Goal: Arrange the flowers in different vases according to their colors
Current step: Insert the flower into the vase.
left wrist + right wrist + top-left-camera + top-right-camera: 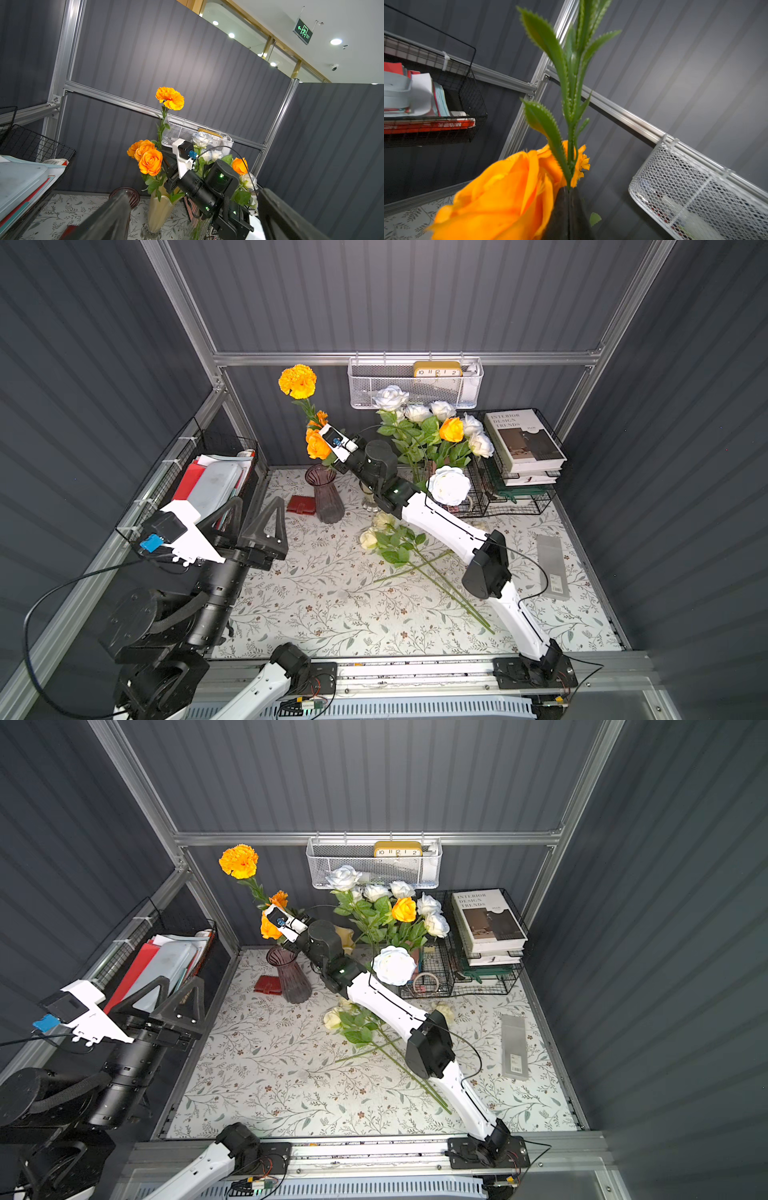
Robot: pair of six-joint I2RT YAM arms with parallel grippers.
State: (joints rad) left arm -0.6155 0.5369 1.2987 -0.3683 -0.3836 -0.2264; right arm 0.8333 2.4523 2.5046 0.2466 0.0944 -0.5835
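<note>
My right gripper [568,189] is shut on the green stem of a tall orange marigold [297,381], just above the cream-yellow vase [160,209]. Orange roses [150,164] and a small marigold [133,148] stand in that vase. The ribbed purple vase [326,495] beside it holds nothing. White roses [390,397] and one orange rose [451,429] stand in the clear glass vase [197,228]. Cream-yellow roses [376,531] lie on the tablecloth under the right arm. My left gripper [257,502] hangs open at the left, holding nothing.
A white mesh basket [415,383] with a clock hangs on the back rail. A black wire rack [519,497] with books fills the back right. A red wallet [301,504] lies beside the purple vase. A wire tray of papers [208,481] lines the left wall; a grey packet [552,568] lies right.
</note>
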